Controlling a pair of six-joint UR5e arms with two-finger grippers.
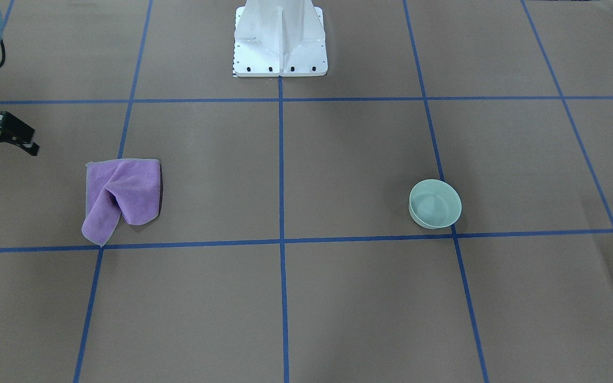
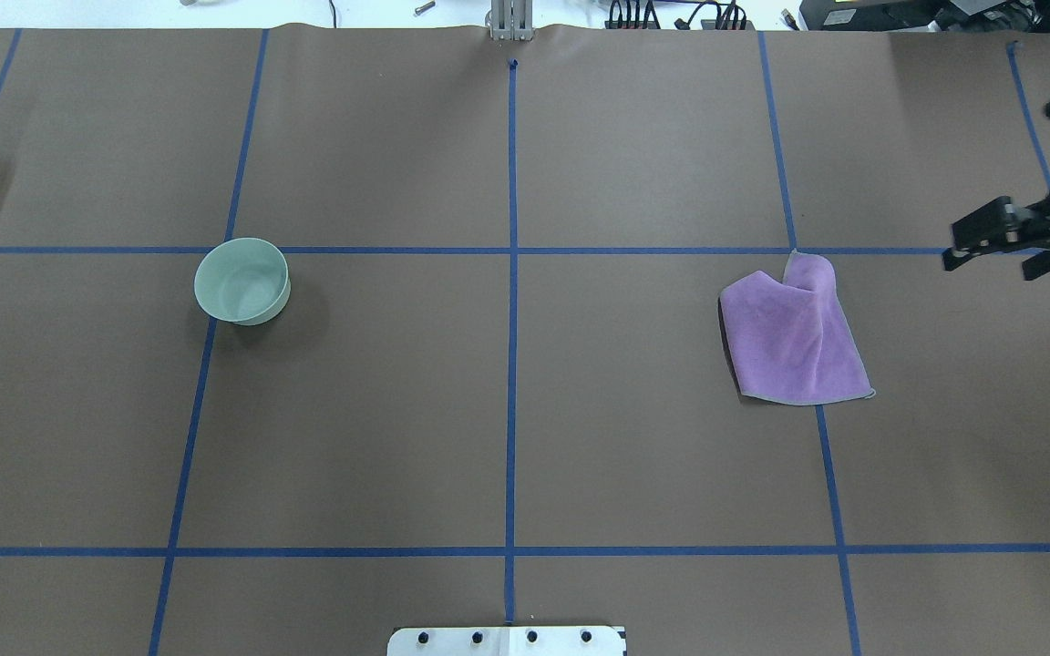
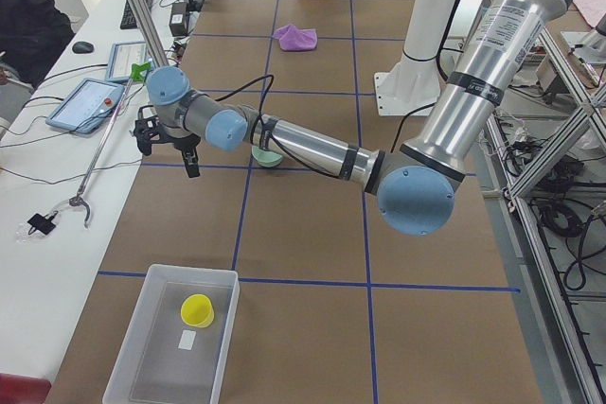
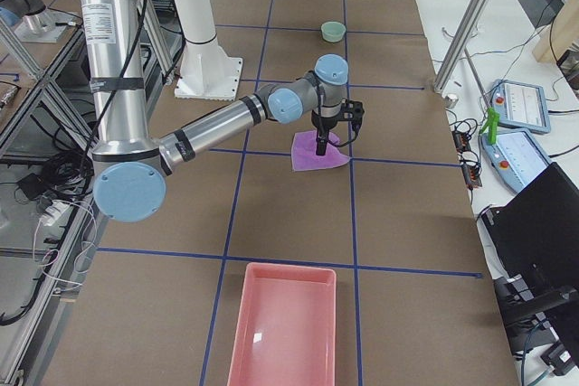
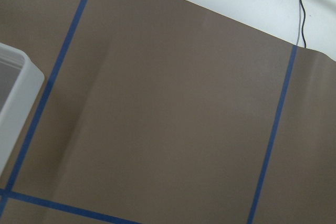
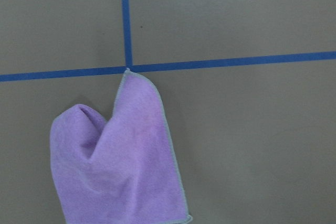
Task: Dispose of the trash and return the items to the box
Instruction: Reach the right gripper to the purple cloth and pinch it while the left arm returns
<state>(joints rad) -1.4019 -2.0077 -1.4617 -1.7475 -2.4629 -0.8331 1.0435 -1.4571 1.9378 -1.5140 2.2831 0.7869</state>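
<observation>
From the robot's left end of the desk (image 2: 507, 410), the box (image 3: 156, 371) sits nearest, at the corner on the operators' side. A yellow cup (image 3: 197, 310) lies in it, with what looks like a small white slip (image 3: 187, 339) beside the cup. This end view shows the contents most clearly. The overhead view catches just a grey sliver of the box at its left border, and the left wrist camera sees one rounded corner.

Past the box, the left gripper (image 3: 169, 153) hangs over the operators' edge. Its fingers show properly in no other view, but they are apart.

Next comes the pale green bowl (image 2: 241, 281), upright on a blue tape line (image 2: 511, 319) and half hidden behind the left arm in the end view. The white pedestal (image 1: 280, 37) stands midway along the robot's edge.

Further on, the purple cloth (image 2: 794, 333) lies crumpled, one corner touching a tape crossing. The right gripper (image 2: 990, 260) has its fingers spread. The right-end view makes it look as if it is above the cloth, but the overhead view places it beside the cloth, toward the right end and apart from it.

Farthest, at the right end, lies a pink tray (image 4: 285, 327).
</observation>
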